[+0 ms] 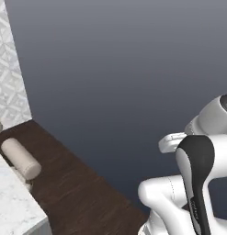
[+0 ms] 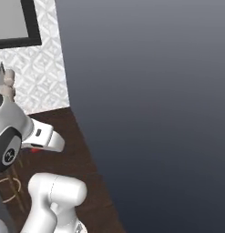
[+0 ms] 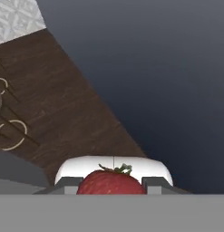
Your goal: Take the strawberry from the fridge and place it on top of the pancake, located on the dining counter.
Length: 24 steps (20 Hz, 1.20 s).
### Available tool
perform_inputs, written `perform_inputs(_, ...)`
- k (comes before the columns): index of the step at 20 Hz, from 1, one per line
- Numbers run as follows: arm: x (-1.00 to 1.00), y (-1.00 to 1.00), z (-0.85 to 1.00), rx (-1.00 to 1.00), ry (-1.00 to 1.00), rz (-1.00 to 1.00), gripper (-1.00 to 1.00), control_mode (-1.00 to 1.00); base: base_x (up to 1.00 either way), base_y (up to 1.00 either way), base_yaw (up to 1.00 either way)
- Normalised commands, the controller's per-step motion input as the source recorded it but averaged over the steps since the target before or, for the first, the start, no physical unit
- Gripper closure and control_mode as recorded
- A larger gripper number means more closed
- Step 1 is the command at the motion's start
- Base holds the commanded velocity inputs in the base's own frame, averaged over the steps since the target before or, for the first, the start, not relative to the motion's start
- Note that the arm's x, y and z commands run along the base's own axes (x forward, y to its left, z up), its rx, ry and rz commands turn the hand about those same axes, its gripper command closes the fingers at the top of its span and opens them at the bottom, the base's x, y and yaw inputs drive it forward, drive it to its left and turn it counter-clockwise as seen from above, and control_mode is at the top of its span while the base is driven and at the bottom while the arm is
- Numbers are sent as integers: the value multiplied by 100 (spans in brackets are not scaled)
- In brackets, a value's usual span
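The strawberry [image 3: 109, 182], red with a small green stalk, sits between the two dark finger tips at the bottom of the hand view, and my gripper [image 3: 112, 186] is shut on it. In the right base view a speck of red shows under the white hand [image 2: 44, 138] at the left. A white marble corner of the dining counter [image 1: 11, 209] lies at the lower left of the left base view. The pancake is out of view. A broad dark grey flat surface [image 1: 133, 69] stands close ahead; I cannot tell whether it belongs to the fridge.
Dark wooden floor [image 1: 82, 193] runs along the foot of the grey surface. A beige cylinder [image 1: 20, 158] lies beside the marble corner. Thin stool rings [image 3: 11, 133] show over the floor at the left. A white patterned wall [image 2: 41, 77] with a dark-framed panel [image 2: 16, 22] stands behind.
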Motion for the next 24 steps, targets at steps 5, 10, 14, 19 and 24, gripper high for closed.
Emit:
perform_inputs(5,0,0,0,0,0,0,100,100,36,-30,87)
perform_inputs(10,0,0,0,0,0,0,100,100,40,-20,81)
perform_inputs(14,0,0,0,0,0,0,100,100,91,-73,61)
perform_inputs(19,0,0,0,0,0,0,100,100,100,-78,53)
perform_inputs(24,0,0,0,0,0,0,100,100,80,-62,70)
